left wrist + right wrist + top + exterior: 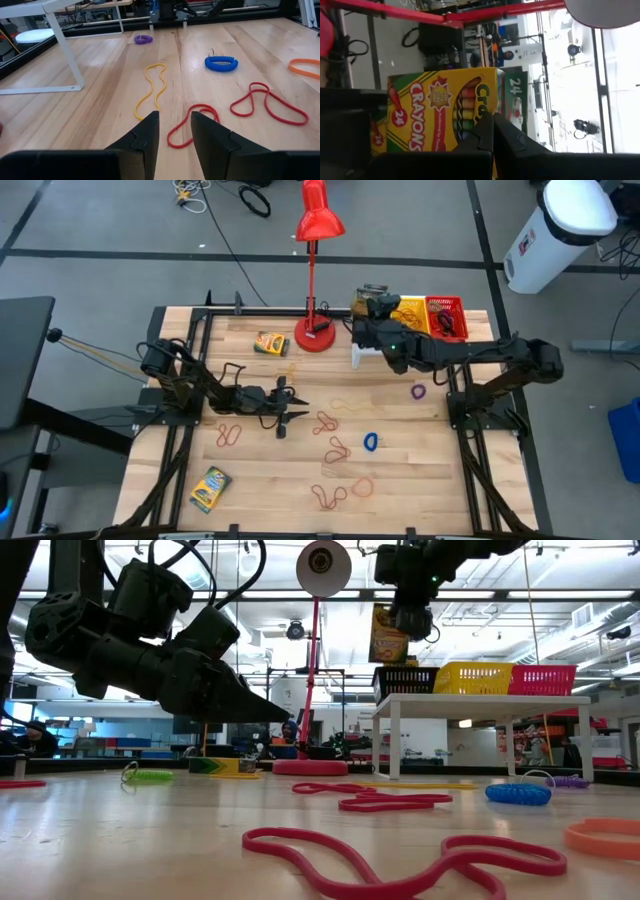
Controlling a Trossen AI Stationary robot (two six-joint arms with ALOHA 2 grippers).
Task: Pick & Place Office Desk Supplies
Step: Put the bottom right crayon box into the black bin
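My right gripper [372, 308] [492, 131] is shut, up at the black mesh bin [405, 680] on the white stand at the far right. A yellow-and-green crayon box [440, 112] [388, 635] stands upright right in front of its tips and sticks up above the bin's rim. Beside it are the yellow bin [410, 315] and the red bin [445, 318]. My left gripper [295, 412] [174, 131] hangs open, low over the table's middle. A red rubber band [192, 125] lies on the wood just past its tips, untouched. My right gripper's shut fingertips [485, 131] stand level in front of the printed face of the crayon box [465, 120]. Whether they touch that face I cannot tell. No part of the box is between the fingers.
Two more crayon boxes lie on the table, far left of centre [270, 343] and near left [210, 488]. Red, yellow [152, 90], orange, blue [221, 63] and purple [418, 391] bands are scattered mid-table. The red lamp's base [317, 337] stands at the far edge.
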